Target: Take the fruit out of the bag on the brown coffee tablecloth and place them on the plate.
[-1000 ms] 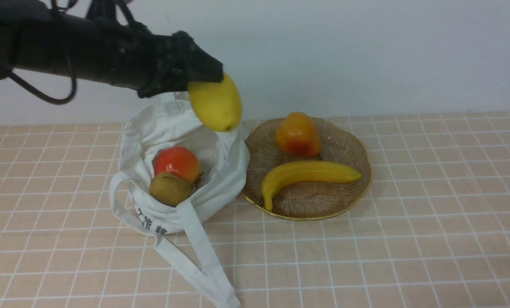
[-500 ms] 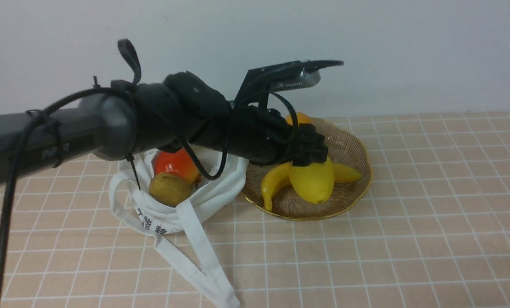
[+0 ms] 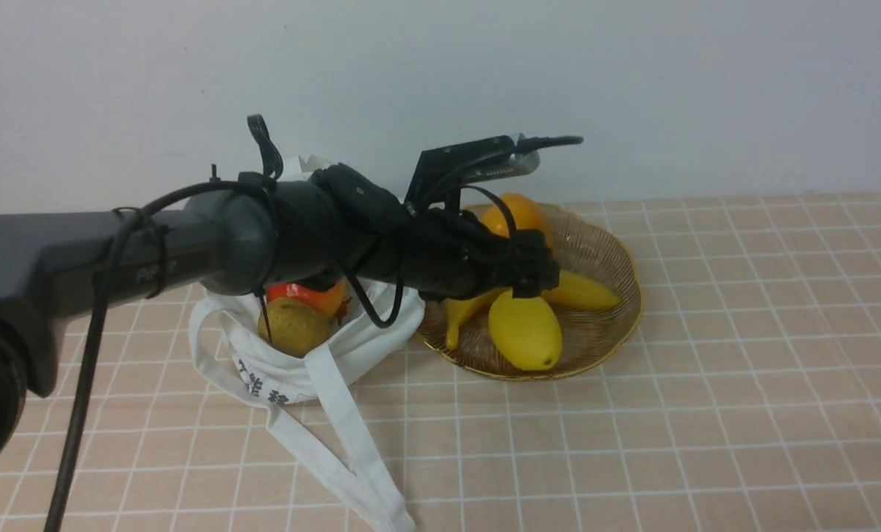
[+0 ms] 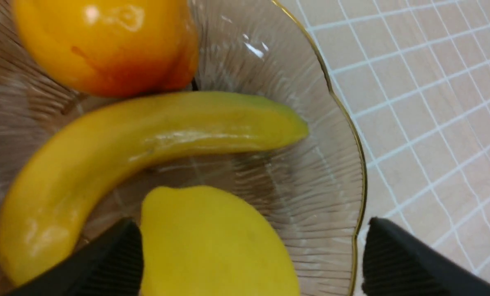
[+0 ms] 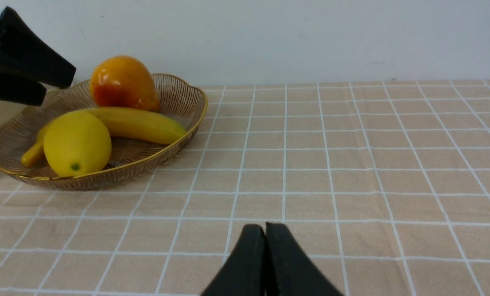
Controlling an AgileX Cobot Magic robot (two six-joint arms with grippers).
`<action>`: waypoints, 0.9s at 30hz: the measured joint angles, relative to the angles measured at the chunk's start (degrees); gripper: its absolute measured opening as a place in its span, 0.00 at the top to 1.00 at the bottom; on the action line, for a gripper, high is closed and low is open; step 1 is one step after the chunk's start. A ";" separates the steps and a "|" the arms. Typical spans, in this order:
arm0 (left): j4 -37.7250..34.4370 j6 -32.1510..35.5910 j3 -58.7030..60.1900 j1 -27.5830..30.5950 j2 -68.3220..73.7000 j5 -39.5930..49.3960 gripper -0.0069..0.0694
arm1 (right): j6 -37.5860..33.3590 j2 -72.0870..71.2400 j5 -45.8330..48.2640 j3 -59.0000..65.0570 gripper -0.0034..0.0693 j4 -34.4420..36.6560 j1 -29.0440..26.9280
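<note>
Pale wall [image 3: 632, 89] is seen behind a worktop covered by the brown coffee tablecloth [image 3: 706, 414], on which the plate [image 3: 608, 253] is set just beside the bag [image 3: 292, 377]. Three fruits are held by the plate: the lemon [image 3: 525, 330] at its near side, a banana [image 3: 580, 292] behind it, and an orange pear-shaped fruit [image 3: 518, 214] at the back. Inside the open bag a red-orange fruit [image 3: 314, 294] and a kiwi [image 3: 292, 326] are seen, touching. The left end effector [image 3: 532, 277] is held just above the lemon, fingers [image 4: 105, 263] spread apart; the left wrist view alone shows one finger against the lemon, the other clear of it. The right end effector [image 5: 265, 259], shown only by its own wrist view, is closed, fingers together, above bare cloth.
</note>
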 joint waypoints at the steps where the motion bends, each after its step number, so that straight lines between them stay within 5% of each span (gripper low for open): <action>1: 0.00 0.44 -0.13 0.00 0.00 -0.05 0.02 | 0.00 0.00 0.00 0.00 0.97 0.00 0.00; 5: 0.00 3.43 -1.24 0.00 -1.01 1.18 0.03 | 0.00 0.00 0.00 0.00 0.97 0.00 0.00; 10: 0.66 4.12 -2.33 0.00 -6.76 6.76 0.24 | 0.00 0.00 0.00 0.00 0.97 0.00 0.00; 14: 7.01 3.51 -2.77 0.00 -13.99 14.07 0.57 | 0.00 0.00 0.00 0.00 0.97 0.00 0.00; 15: 12.57 1.52 -2.81 0.00 -18.16 19.95 0.76 | 0.00 0.00 0.00 0.00 0.97 0.00 0.00; 16: 16.65 -0.29 -2.84 0.00 -20.54 23.51 0.82 | 0.00 0.00 0.00 0.00 0.97 0.00 0.00; 23: 44.41 -18.99 -2.84 0.00 -35.52 44.16 0.92 | 0.00 -0.05 0.00 0.00 0.97 0.00 0.00; 27: 53.47 -29.18 -2.84 0.00 -43.72 51.32 0.92 | 0.00 -0.05 0.00 0.00 0.97 0.00 0.00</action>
